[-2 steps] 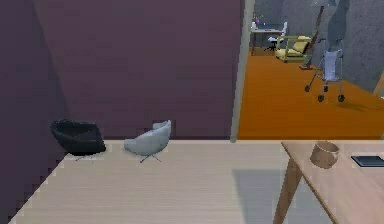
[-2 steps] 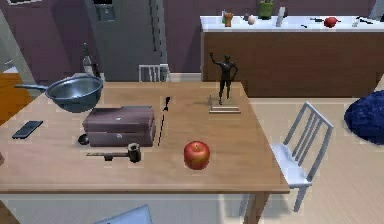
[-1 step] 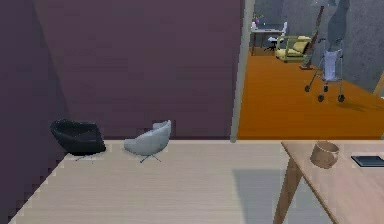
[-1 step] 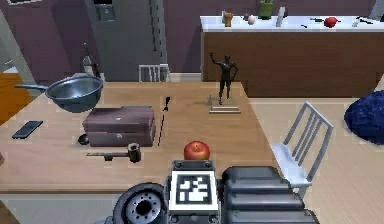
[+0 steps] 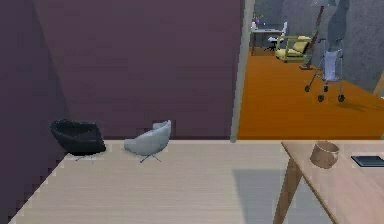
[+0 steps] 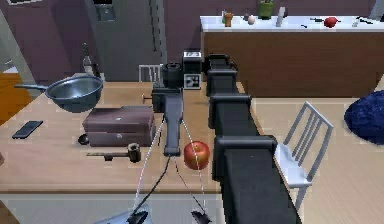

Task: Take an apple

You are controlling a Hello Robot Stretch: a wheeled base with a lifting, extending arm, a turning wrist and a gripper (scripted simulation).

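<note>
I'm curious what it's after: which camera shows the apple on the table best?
The arm side view: the red apple sits whole on the wooden table. The forward view offers a table corner with a brown cup.

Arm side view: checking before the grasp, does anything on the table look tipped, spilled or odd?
Nothing stands out. The red apple, brown box, grey bowl and dark phone all sit normally on the wooden table, with no spill visible.
</note>
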